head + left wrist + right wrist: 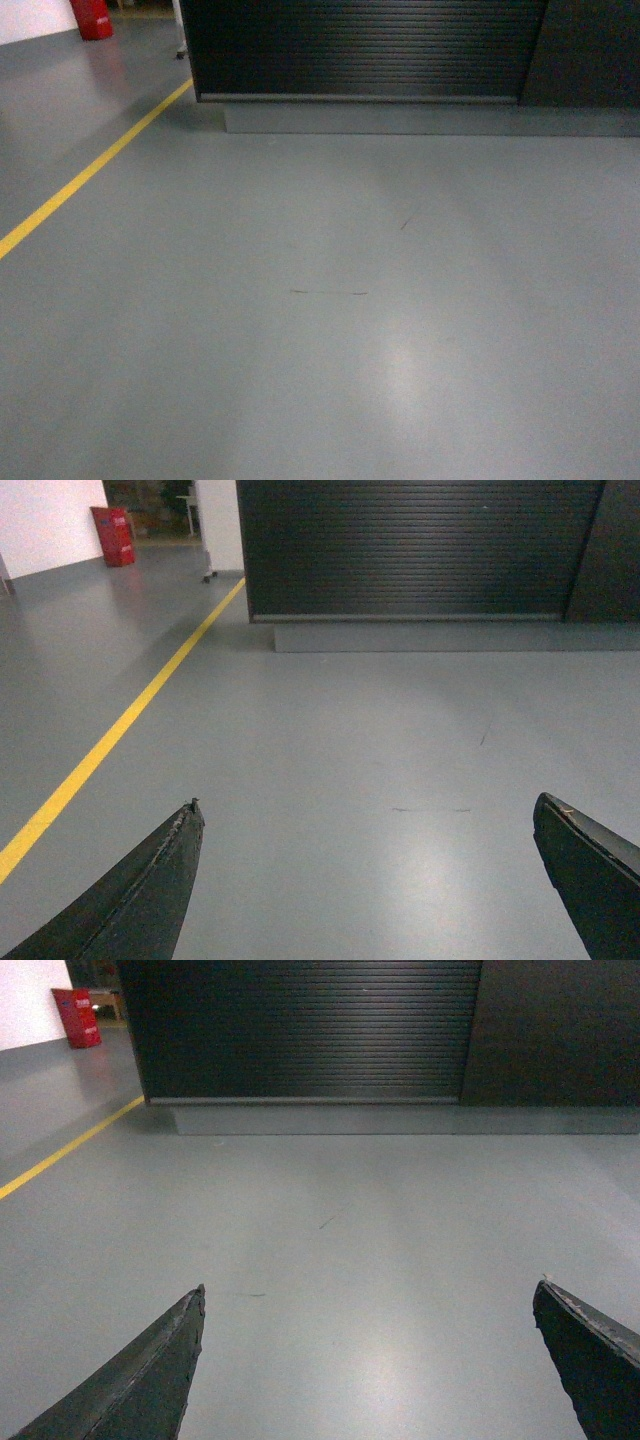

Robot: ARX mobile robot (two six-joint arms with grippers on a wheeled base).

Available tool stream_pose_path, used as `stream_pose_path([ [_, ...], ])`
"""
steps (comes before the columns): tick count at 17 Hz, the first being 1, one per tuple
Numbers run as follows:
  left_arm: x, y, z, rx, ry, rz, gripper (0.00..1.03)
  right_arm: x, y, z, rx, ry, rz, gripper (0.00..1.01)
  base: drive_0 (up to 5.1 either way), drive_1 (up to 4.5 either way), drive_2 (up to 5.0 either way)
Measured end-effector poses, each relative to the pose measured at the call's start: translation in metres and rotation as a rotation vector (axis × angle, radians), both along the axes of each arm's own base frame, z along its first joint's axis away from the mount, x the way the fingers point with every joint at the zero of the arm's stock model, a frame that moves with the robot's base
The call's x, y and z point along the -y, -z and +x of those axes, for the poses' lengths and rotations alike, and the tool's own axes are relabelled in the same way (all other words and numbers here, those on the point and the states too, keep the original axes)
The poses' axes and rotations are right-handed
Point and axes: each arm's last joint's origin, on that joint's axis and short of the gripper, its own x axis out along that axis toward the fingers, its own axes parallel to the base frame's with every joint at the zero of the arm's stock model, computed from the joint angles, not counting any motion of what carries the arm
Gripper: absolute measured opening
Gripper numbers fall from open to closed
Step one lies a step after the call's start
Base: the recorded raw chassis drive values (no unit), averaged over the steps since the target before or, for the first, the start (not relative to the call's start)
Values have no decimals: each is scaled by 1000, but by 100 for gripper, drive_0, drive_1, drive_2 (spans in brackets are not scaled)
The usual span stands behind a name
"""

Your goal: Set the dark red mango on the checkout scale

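The dark red mango shows in no view, nor does the scale. The checkout (pixel 360 50) lies at twelve o'clock across bare grey floor (pixel 330 330). The left gripper (pixel 365 880) and right gripper (pixel 365 1360) both gape wide, holding nothing, about equally near.
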Motion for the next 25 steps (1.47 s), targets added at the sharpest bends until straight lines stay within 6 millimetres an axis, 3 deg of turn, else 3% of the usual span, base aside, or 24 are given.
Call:
stream_pose_path([
  [25,0,0,0,-1,-1,0,98,0,0,0,0,0,0,98,-1,431,-434],
])
